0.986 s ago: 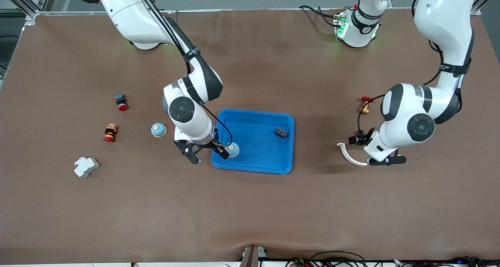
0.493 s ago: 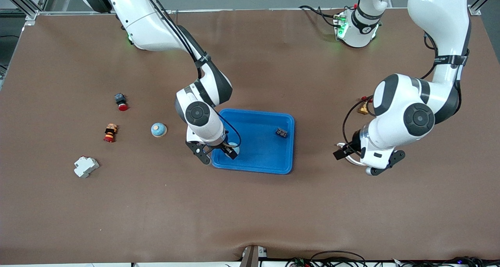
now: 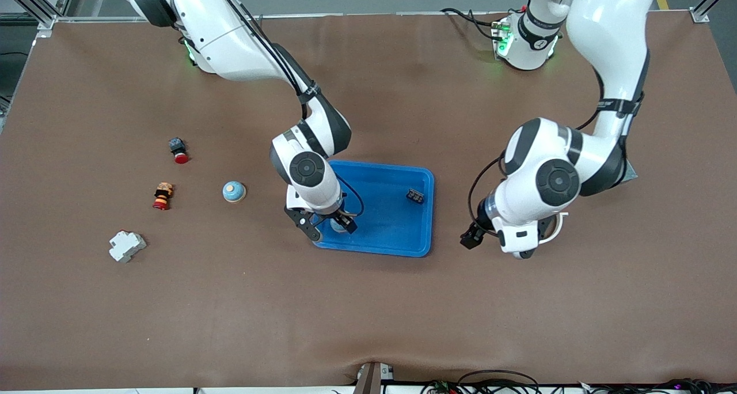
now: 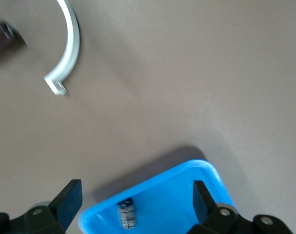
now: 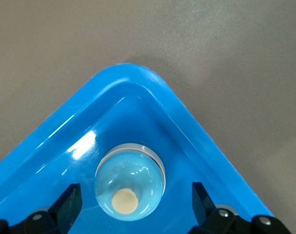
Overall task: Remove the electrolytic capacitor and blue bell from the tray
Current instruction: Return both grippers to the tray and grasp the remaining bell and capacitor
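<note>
Bell [image 5: 130, 183]: glossy pale-blue dome with a tan button on top, sitting in the blue plastic tray's [image 3: 397, 247] corner nearest the front camera at the right arm's end. Right gripper [image 3: 326, 226] hangs over it, fingers [image 5: 69, 205] spread apart, nothing held; only the right wrist view shows the dome whole.

Capacitor [image 3: 415, 196]: small, dark, ribbed block near the tray's edge at the left arm's end.

Left gripper [image 4: 135, 202]: fingers wide, empty, over bare brown bench beside that edge.

Second blue bell [image 3: 234, 192] and curved white strip [image 4: 66, 54]: on the bench.
</note>
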You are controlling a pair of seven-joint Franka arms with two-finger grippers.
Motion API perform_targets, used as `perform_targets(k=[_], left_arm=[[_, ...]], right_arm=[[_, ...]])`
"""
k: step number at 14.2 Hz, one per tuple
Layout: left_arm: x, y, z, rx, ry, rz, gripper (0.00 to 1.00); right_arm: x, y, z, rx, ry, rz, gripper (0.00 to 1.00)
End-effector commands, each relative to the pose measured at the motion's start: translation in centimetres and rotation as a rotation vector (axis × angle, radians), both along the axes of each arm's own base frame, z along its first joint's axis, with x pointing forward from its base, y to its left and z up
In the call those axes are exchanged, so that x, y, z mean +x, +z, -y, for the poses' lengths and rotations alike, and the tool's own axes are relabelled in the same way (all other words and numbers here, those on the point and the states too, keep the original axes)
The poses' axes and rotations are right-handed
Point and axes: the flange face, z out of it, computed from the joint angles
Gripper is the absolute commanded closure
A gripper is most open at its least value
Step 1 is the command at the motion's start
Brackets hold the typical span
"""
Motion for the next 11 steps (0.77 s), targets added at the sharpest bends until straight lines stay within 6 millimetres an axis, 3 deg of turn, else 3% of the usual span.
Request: perform_targets(k=[1, 5, 6, 8, 10, 11], left_arm=[[0.3, -1.7, 2.8, -0.018, 0.133, 0.008, 0.00], [-1.4, -4.9, 7.0, -0.011, 0.179, 0.002, 0.00], [-1.8, -5.9, 7.9, 0.000, 0.172, 0.002, 0.00], [-2.2, -7.4, 8.5, 0.023, 0.183, 0.001, 0.00], [-3.1, -7.9, 9.8, 0.040, 0.186, 0.002, 0.00], [-3.6, -8.4, 10.4, 0.045, 0.184, -0.005, 0.00]], right_arm=[[0.3, -0.7, -0.8, -0.023, -0.008, 0.018, 0.00], [0.0, -0.8, -1.5, -0.017, 0.004, 0.030, 0.00], [0.0, -0.8, -1.5, -0.022, 0.009, 0.034, 0.08], [0.0, -0.8, -1.4, -0.026, 0.013, 0.037, 0.37], [0.4, -0.5, -1.4, -0.019, 0.009, 0.041, 0.73], [0.6, -0.3, -1.2, -0.017, 0.003, 0.043, 0.98]])
